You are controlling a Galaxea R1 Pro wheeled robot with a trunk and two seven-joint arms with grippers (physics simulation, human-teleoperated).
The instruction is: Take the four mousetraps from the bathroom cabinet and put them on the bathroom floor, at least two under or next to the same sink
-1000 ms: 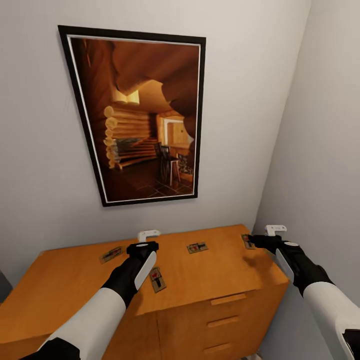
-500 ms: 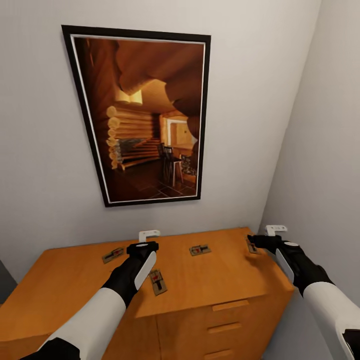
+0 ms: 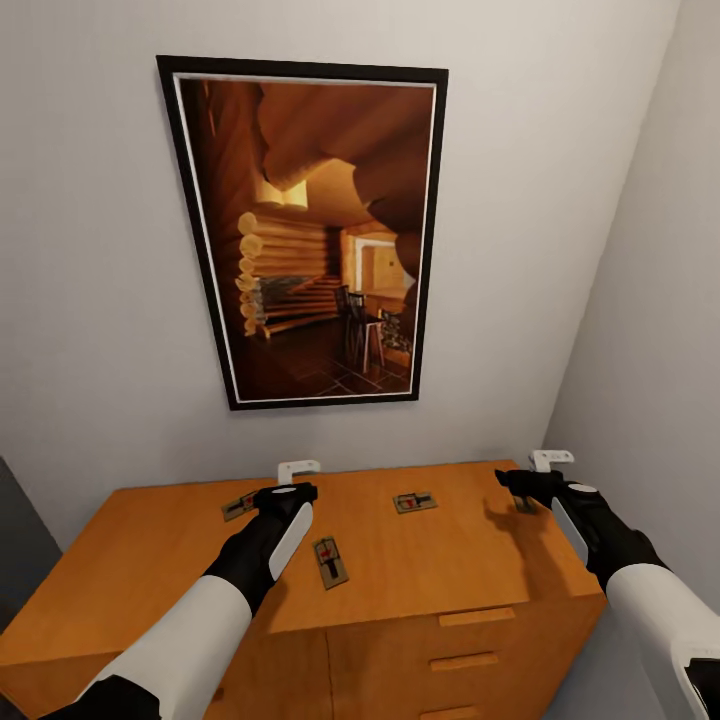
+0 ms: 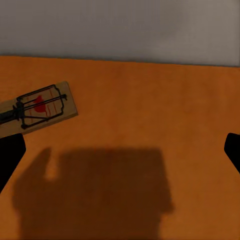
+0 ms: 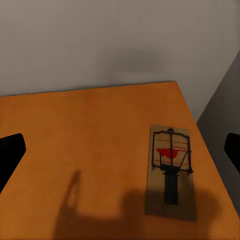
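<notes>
Right wrist view: right gripper (image 5: 120, 150) has its fingers spread wide, nothing between them, hovering over the cabinet (image 5: 90, 145) top with one mousetrap (image 5: 170, 170) lying flat just ahead, toward its right finger. Left gripper (image 4: 120, 152) likewise parted and empty, another trap (image 4: 37, 107) beyond its left fingertip. Step judged: approach before first pick; next, centre and lower onto a board.
</notes>
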